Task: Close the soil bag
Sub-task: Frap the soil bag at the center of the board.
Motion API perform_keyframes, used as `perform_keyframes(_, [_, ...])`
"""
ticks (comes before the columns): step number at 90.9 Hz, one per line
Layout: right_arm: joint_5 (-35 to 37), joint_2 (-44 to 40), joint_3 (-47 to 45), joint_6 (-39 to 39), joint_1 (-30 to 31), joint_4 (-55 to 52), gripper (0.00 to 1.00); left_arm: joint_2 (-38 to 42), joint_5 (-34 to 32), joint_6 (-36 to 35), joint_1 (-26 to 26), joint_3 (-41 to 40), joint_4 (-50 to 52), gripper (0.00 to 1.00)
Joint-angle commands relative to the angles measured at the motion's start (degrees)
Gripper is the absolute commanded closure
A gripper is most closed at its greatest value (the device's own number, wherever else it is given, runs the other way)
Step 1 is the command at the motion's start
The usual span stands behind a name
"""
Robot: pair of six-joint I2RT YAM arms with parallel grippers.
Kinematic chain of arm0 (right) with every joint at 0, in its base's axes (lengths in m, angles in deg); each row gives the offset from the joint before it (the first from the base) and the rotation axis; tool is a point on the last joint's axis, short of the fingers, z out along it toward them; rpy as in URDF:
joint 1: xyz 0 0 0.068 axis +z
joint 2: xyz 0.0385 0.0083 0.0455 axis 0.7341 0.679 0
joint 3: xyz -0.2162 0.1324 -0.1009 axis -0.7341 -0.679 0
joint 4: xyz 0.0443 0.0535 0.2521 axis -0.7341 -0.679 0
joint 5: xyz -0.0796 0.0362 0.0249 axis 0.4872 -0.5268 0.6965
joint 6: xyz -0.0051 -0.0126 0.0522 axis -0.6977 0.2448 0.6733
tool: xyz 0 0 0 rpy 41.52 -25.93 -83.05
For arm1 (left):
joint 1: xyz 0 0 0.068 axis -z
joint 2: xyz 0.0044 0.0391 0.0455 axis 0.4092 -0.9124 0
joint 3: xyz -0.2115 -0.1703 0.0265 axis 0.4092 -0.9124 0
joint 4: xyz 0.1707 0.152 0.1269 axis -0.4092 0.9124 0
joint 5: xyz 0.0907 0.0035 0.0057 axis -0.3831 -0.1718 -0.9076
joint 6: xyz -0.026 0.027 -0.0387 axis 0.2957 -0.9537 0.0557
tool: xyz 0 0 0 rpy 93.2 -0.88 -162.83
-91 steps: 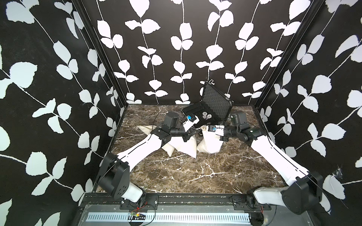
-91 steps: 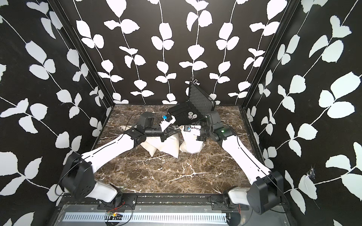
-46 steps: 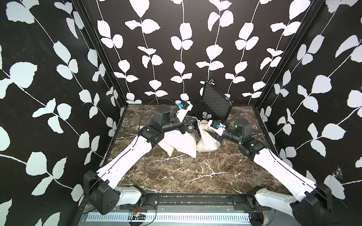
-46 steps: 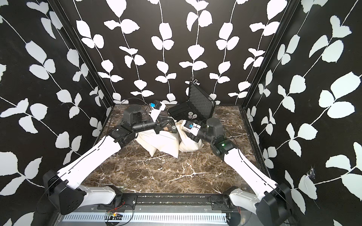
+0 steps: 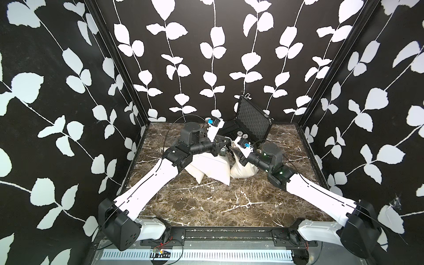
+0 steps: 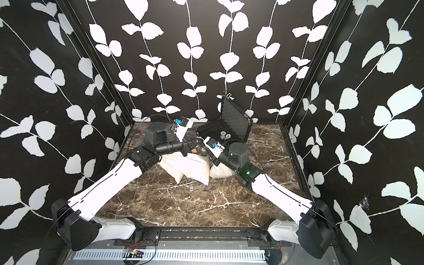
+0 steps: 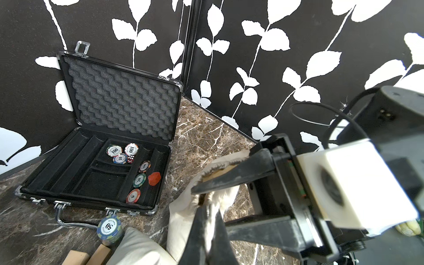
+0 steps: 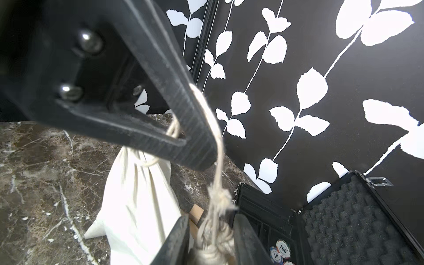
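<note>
left gripper (image 8: 198,150): pinching drawstring (image 8: 220,197) | right gripper (image 8: 211,220): astride soil bag (image 5: 242,171) neck

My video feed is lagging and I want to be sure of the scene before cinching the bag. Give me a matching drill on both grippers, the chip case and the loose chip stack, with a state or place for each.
Things:
A. left gripper
B. right gripper
C. chip case
D. chip stack topped "50"

States or places:
1. lid raised, tray showing
2. shut on the drawstring
3. standing outside the case, by its front edge
4. one finger on either side of the gathered bag neck

Pairs: A-2, B-4, C-1, D-3
</note>
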Motion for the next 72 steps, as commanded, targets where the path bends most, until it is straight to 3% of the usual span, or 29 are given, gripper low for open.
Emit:
perform_keyframes(1, [2.7, 0.8, 3.0, -0.1, 0.5, 3.4, 0.70, 2.5, 2.2, 1.6, -0.3, 0.2, -4.4, 1.00])
perform_keyframes(22, [9.3, 4.6, 5.2, -4.1, -0.3, -4.6, 0.96, 5.7, -1.6, 3.3, -0.8, -0.6, -4.7, 1.00])
perform_keyframes(48, [30.0, -0.4, -7.0, -8.5, -7.9, -13.4, 0.97, 14.5, -3.9, 13.2, -11.4, -5.8, -10.2, 1.00])
perform_keyframes(62, [19.7, -5.1, -5.0, -9.7, -6.7, -16.5, 0.92, 14.8, -2.8, 14.9, -11.9, -5.3, -10.9, 1.00])
perform_keyframes(72, [19.9, -3.3, -1.4, -12.4, -3.8, -16.7, 0.86, 15.5, -2.2, 15.5, -12.1, -3.6, -10.1, 1.00])
